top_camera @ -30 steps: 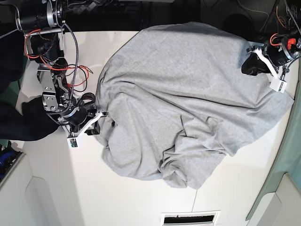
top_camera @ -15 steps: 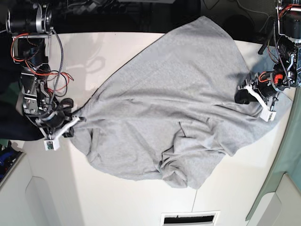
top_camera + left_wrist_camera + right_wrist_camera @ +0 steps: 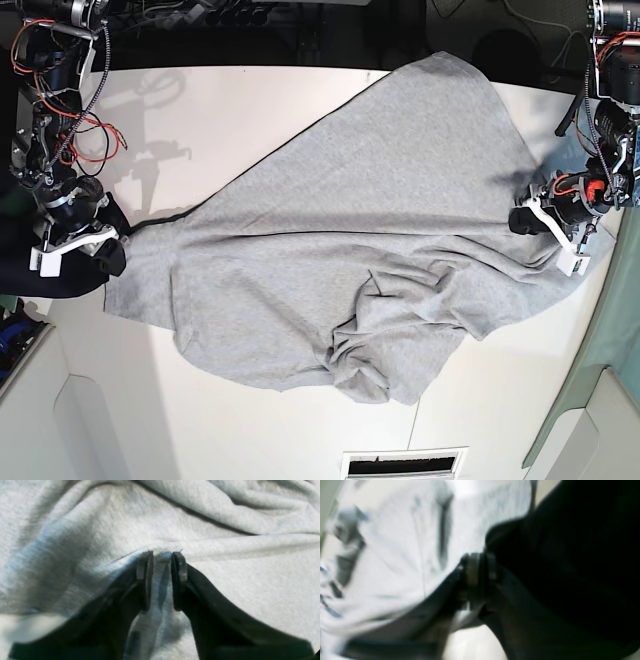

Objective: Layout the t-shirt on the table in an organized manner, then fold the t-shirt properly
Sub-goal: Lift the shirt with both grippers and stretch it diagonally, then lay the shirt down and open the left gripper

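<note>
Left gripper [image 3: 160, 580] jaws pinch the t-shirt [image 3: 340, 260]; right gripper [image 3: 477, 577] unclear (blurred). Uneven pulling could drag cloth off the counter [image 3: 250, 100].

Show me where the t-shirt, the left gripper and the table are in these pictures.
t-shirt [image 3: 370, 230]: base view, its flat middle.
left gripper [image 3: 162, 562]: left wrist view, between the fingertips, pinching cloth.
table [image 3: 230, 100]: base view, bare top.

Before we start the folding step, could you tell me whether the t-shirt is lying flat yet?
Not yet. The t-shirt is stretched across the table but bunched into wrinkles near its lower middle; no fold is made.
</note>
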`<move>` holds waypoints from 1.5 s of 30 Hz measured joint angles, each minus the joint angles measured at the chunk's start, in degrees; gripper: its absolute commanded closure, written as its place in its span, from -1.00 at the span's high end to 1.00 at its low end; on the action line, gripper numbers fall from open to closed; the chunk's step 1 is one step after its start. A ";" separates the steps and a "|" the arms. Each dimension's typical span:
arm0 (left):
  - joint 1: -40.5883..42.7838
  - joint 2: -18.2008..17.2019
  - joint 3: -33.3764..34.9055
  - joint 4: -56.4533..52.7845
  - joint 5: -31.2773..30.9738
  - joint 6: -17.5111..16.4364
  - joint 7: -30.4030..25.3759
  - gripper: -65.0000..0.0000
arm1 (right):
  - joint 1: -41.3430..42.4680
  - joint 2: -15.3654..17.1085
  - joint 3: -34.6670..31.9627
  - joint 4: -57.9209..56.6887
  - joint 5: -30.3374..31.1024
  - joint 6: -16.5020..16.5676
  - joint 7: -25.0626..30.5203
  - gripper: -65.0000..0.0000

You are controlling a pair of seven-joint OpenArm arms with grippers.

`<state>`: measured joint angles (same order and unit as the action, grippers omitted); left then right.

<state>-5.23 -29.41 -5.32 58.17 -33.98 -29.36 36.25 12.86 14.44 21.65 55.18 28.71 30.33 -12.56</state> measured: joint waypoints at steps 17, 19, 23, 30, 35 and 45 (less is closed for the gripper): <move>12.31 -0.48 -0.57 6.12 -11.19 -9.92 3.02 -0.49 | 15.50 -9.51 -24.00 -10.27 -21.22 -3.82 7.52 -1.00; 12.98 -0.57 -0.63 6.29 -11.69 -9.94 3.32 -0.49 | 16.96 -9.73 -28.59 -15.02 -25.40 -5.31 8.07 -1.00; 14.78 -1.01 -0.66 6.47 -12.70 -10.80 2.86 -0.49 | 17.46 -8.85 -32.39 -18.95 -29.22 -8.46 9.57 -1.00; 12.44 -1.25 -0.31 6.60 -5.53 -4.85 -0.13 -0.49 | 14.91 -2.10 -32.35 -18.71 -23.32 -5.35 11.10 -1.00; 5.20 -1.14 -0.13 5.42 2.82 0.46 2.29 -0.49 | 10.49 -0.17 -32.00 -14.91 -19.32 1.33 11.54 -1.00; -6.40 -1.16 1.38 -7.39 3.85 0.81 2.27 -0.49 | -5.55 -0.79 -32.24 6.88 -17.99 1.38 7.78 -1.00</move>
<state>-11.64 -30.57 -3.95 50.78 -30.13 -28.56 38.52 7.31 13.65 -10.59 62.06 10.72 31.70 -4.78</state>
